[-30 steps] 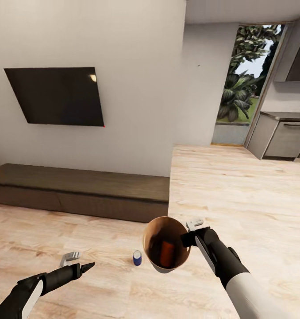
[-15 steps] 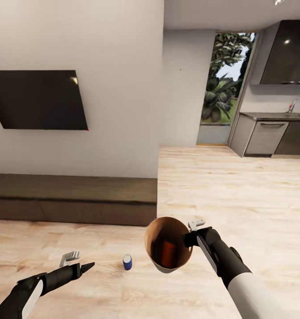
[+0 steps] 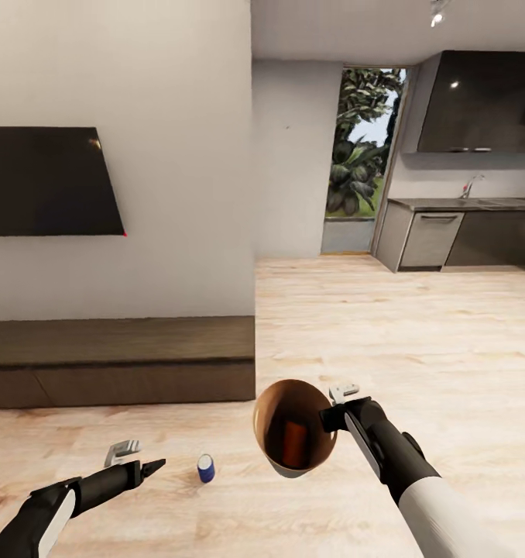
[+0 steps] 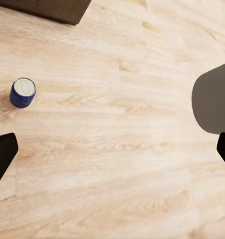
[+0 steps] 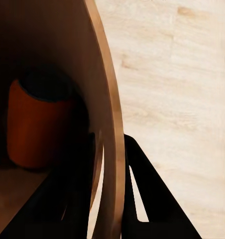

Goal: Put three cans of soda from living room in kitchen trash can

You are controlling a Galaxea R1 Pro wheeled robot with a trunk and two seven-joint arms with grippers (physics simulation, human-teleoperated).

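Right wrist view: pincer point(image 5: 110, 174) fingers grip trash can point(image 5: 105, 99) rim.

Pretty clearly a home, open-plan living room flowing straight into a kitchen. On the living side there's a big black TV point(image 3: 46, 182) mounted on a plain white wall point(image 3: 177, 93), with a long low dark-wood cabinet point(image 3: 115, 360) running under it. Light wood plank floor point(image 3: 386, 325) carries through the whole space. Further back on the right you get the kitchen bit: dark upper cabinets point(image 3: 479, 101), a grey countertop point(image 3: 464, 204) with a faucet point(image 3: 470, 186), and what looks like a steel dishwasher front point(image 3: 427, 239) below. Between the two zones there's a tall glass door or window point(image 3: 359, 155) showing leafy green plants outside. Ceiling has a spotlight point(image 3: 435, 11) too.
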